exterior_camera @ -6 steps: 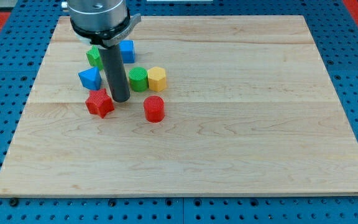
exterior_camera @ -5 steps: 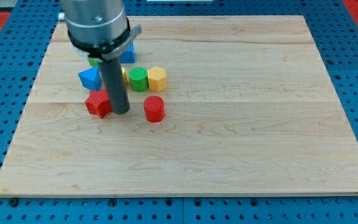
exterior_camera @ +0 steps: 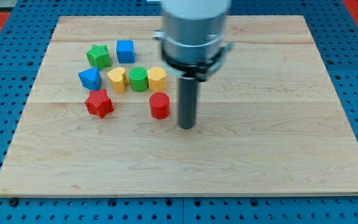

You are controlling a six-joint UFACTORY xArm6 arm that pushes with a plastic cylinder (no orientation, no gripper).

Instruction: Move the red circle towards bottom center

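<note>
The red circle (exterior_camera: 160,105) stands upright on the wooden board (exterior_camera: 260,143), left of centre. My tip (exterior_camera: 186,126) rests on the board just to the right of the red circle and slightly lower in the view, with a small gap between them. The rod rises from the tip to the arm's grey body (exterior_camera: 194,31) at the view's top.
A red star (exterior_camera: 99,102) lies left of the red circle. Above it sit a yellow hexagon (exterior_camera: 157,78), a green circle (exterior_camera: 138,79), a yellow heart (exterior_camera: 117,79), a blue triangle (exterior_camera: 90,78), a green star (exterior_camera: 98,56) and a blue square (exterior_camera: 125,51).
My tip has swung from beside the red star across to the right side of the red circle. The red circle has shifted slightly right and up. The yellow heart is now uncovered.
</note>
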